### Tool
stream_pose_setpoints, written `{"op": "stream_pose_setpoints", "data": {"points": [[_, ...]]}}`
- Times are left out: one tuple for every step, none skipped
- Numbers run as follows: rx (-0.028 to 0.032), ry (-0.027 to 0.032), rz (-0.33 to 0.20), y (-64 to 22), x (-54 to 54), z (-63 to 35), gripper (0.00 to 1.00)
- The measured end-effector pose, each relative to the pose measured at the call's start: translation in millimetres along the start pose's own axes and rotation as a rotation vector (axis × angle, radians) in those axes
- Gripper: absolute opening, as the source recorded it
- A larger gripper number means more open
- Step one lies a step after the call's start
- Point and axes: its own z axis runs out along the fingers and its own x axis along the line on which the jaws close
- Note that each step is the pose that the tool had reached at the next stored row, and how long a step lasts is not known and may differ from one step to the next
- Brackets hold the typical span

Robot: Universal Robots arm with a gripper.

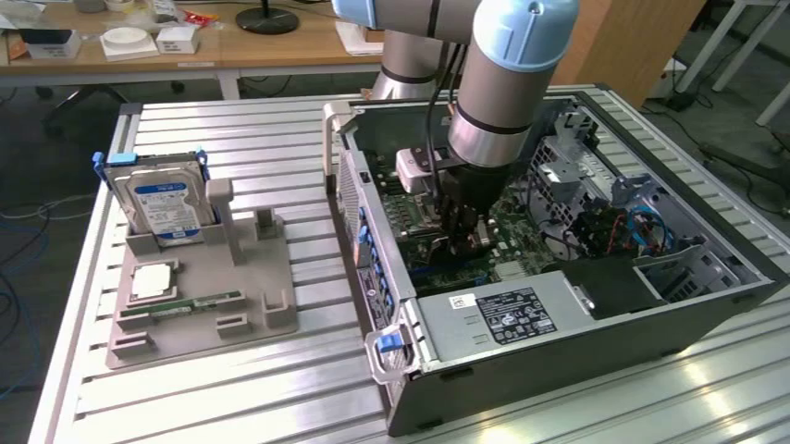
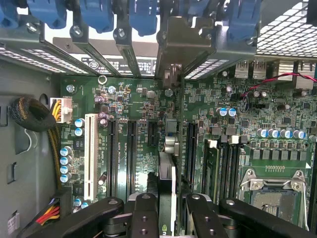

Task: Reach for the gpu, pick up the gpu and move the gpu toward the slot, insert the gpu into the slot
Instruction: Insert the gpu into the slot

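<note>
In the exterior view we see a ribbed aluminium table [image 1: 247, 388] in a room with wooden desks [image 1: 185, 51] behind it, cluttered with small boxes and a lamp base. On the table lies an open computer case [image 1: 556, 342], and toward the exterior view's left stands a grey holder tray [image 1: 210, 314] carrying a hard drive [image 1: 166, 208] upright, a square processor chip [image 1: 151, 280] lying flat and a thin memory stick [image 1: 185, 305]. The arm [image 1: 506, 83] reaches down into the case, and its gripper [image 1: 463, 242] sits low over the green motherboard [image 1: 524, 245]; its own wrist hides most of what it carries, so from here we cannot make out the card. The power supply [image 1: 506, 314] with its label covers the near end of the case. In the wrist view the black fingers [image 2: 143, 213] are pinched on the gpu [image 2: 167, 193], seen edge-on as a narrow strip between them, its silver bracket [image 2: 183, 44] up against the rear bay with blue latches [image 2: 143, 17]. The card stands over the board between the black connectors; the slot [image 2: 167, 141] lies directly beneath it and is largely hidden, so we cannot tell whether the card is seated. Beside it run a white connector [image 2: 90, 153], further black slots [image 2: 131, 153] and the CPU socket [image 2: 275, 193], partly cut off.
</note>
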Motion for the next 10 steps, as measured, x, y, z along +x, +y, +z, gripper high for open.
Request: {"op": "stream_pose_setpoints", "data": {"points": [[0.0000, 0.0000, 0.000, 0.0, 0.0, 0.0, 0.26], [0.0000, 0.0000, 0.000, 0.0, 0.0, 0.0, 0.26], [-0.0002, 0.0000, 0.000, -0.4, 0.0, 0.0, 0.26], [-0.0004, 0.0001, 0.000, -0.8, 0.1, -0.1, 0.26], [-0.0002, 0.0003, 0.000, -0.8, 0.1, 0.0, 0.26], [-0.0002, 0.0001, 0.000, -0.8, 0.0, 0.2, 0.26], [-0.0001, 0.0000, 0.000, -0.8, 0.0, 0.4, 0.26], [-0.0001, 0.0001, 0.000, -0.8, 0.1, 0.4, 0.26], [-0.0001, 0.0000, 0.000, -0.8, 0.1, 0.5, 0.26], [-0.0001, -0.0001, 0.000, -0.8, 0.0, 0.5, 0.26]]}}
